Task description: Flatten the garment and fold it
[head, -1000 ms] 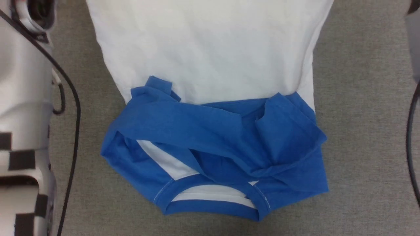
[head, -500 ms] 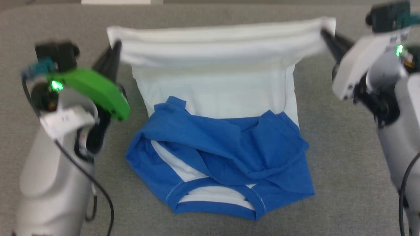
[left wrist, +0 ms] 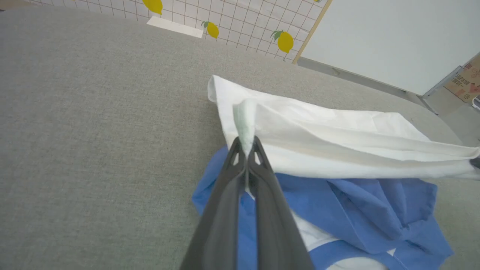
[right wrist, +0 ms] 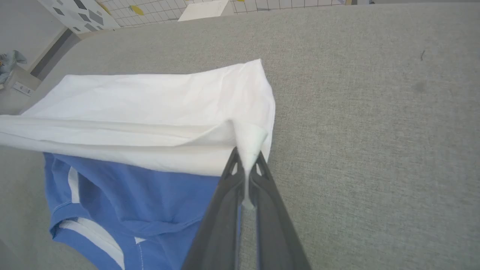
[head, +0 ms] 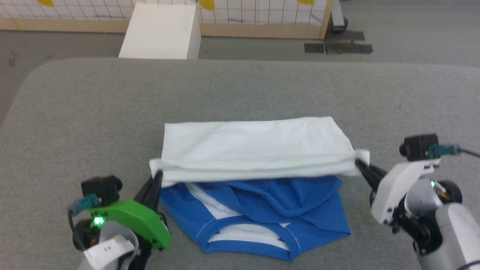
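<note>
**Hem brought over the blue sleeves: the half-fold is nearly closed**

Head view: the garment (head: 255, 150) lies near the middle of the grey table (head: 93, 112), its collar toward the near edge. Half a second ago the white hem was held stretched on the far side, with a broad band of white body showing between it and the blue sleeves (head: 270, 202). Now that band is gone. The hem edge hangs over the far part of the sleeves, and the white body is doubled back on itself behind it. The camera has also tilted up, so the whole picture has shifted. The left gripper (head: 157, 176) pinches the hem's left corner and the right gripper (head: 358, 163) its right corner, with the cloth taut between them. The neckband (head: 247, 240) remains uncovered at the near side.

Left wrist view: the left gripper (left wrist: 245, 144) has its fingers pressed together on a bunched white corner, lifted just above the blue fabric.

Right wrist view: the right gripper (right wrist: 245, 155) is likewise clamped on its white corner, with the layered hem running off to the left.

Judged from this, the bottom-to-collar fold is well along. The hem probably has to travel nearer and be laid down before either grip lets go. The sleeves beneath look rumpled and may leave a lump.
</note>
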You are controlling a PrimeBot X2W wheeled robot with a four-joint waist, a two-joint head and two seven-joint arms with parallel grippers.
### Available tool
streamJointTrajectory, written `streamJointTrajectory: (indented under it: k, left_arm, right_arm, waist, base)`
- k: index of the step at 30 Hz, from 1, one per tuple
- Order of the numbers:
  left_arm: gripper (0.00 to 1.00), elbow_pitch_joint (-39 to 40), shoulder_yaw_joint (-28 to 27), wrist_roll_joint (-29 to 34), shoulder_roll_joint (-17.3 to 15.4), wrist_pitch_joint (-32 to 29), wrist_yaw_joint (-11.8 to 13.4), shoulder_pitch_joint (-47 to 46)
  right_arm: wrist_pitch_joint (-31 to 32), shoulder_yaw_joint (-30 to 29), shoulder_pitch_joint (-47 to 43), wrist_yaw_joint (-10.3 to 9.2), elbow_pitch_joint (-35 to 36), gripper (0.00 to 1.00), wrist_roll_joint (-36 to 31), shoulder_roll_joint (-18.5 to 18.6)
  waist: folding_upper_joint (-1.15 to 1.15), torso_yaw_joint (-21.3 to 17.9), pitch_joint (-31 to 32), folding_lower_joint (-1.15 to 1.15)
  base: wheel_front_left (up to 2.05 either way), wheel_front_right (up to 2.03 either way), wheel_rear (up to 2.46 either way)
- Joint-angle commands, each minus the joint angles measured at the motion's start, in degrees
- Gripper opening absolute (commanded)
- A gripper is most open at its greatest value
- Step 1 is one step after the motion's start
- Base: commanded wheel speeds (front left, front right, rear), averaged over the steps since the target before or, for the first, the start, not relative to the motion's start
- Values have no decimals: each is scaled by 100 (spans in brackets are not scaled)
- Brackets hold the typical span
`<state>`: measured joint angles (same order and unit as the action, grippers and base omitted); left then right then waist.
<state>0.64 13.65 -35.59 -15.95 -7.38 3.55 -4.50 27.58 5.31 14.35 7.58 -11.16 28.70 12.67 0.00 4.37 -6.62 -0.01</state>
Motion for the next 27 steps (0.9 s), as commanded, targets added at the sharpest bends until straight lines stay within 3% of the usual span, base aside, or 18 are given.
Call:
streamJointTrajectory:
  k: [1, 14, 21, 23, 24, 25, 27]
  left_arm:
    - [0, -69, 27, -110, 51, 22, -3, 147]
    - [0, -1200, 146, -210, 84, 41, -58, 455]
    - [0, -1598, 225, -224, 99, -156, 49, 480]
    - [39, -1661, 229, -238, 100, -224, 95, 475]
    - [100, -1682, 224, -250, 89, -277, 129, 479]
    - [100, -1684, 207, -265, 82, -315, 168, 485]
    - [100, -1669, 182, -297, 51, -471, 280, 518]
  right_arm:
    - [41, -63, -175, -9, 83, 0, -44, -71]
    - [322, -49, -1113, -9, 24, 0, -466, -276]
    - [478, 66, -1257, -9, -134, 0, -534, -249]
    - [546, 115, -1285, -9, -163, 0, -537, -233]
    - [571, 140, -1298, -9, -152, 40, -526, -228]
    - [571, 159, -1307, -9, -126, 100, -520, -214]
    - [601, 193, -1357, -9, -47, 100, -465, -165]
  waist:
    - [0, 39, 148, 1]
    - [0, -2, 293, 1]
    - [0, -35, 309, 1]
    - [0, -43, 329, 1]
    - [0, -53, 349, 1]
    - [0, -59, 369, 1]
    - [0, -64, 424, 1]
  base:
    - [0, 0, 0]
    - [0, 0, 0]
    - [0, 0, 0]
    - [0, 0, 0]
    - [0, 0, 0]
    - [0, 0, 0]
    - [0, 0, 0]
